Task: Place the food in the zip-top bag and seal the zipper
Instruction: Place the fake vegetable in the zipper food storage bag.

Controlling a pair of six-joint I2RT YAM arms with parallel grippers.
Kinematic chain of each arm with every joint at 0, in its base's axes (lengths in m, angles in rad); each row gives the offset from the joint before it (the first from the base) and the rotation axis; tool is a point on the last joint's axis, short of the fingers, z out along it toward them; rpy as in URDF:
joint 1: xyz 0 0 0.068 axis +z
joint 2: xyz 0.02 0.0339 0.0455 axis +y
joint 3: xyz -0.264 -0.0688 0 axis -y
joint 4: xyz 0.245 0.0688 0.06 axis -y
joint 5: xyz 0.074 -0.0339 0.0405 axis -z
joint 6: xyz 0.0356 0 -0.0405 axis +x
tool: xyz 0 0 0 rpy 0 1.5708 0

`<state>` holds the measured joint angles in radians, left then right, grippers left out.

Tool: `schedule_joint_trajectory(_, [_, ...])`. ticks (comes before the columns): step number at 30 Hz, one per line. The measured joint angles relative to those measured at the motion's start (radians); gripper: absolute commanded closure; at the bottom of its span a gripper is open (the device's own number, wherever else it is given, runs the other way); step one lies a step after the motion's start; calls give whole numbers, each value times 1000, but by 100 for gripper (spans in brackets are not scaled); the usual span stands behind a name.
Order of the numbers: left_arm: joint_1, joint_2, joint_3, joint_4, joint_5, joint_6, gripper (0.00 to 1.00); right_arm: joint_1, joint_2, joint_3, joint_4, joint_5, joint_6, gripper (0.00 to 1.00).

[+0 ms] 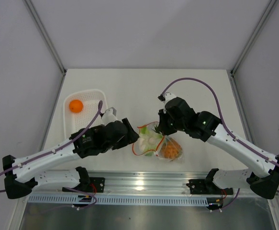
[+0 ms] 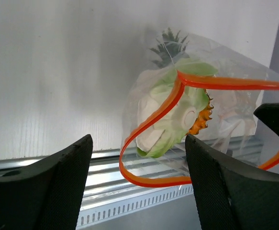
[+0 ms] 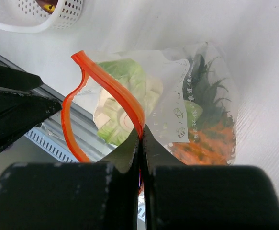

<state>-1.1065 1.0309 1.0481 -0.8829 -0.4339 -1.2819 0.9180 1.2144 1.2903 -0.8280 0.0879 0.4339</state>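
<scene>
Loading step: R end effector (image 3: 141,139) clamped on zipper (image 3: 110,86); L end effector (image 2: 139,143) apart beside bag (image 1: 161,143). Next prob.: grab zipper with L end effector.

Left pincer (image 2: 138,143) wide apart, right pincer (image 3: 141,136) tight together; left arm (image 1: 48,155) and right arm (image 1: 239,146) inward, apparently high.

Right wrist view chops the white mesh basket (image 3: 34,24) up top, dark piece (image 3: 47,5) inside barely shows. Left wrist view's right edge cuts the zipper (image 2: 235,83).
</scene>
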Motion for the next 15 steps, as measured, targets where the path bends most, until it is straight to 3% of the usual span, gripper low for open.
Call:
schedule_joint_trajectory(4, [-2,-63,-108,110,26,37,31,-6,-1,0,0,-12,0,100])
schedule_joint_trajectory(8, [-2,-34,-120,167,39,56,34,-8,-1,0,0,-21,0,100])
schedule_joint_trajectory(12, [-2,22,-122,214,56,63,52,-8,-2,0,0,-25,0,100])
schedule_joint_trajectory(15, [-2,51,-137,252,72,71,59,-11,-4,-1,-1,-25,0,100])
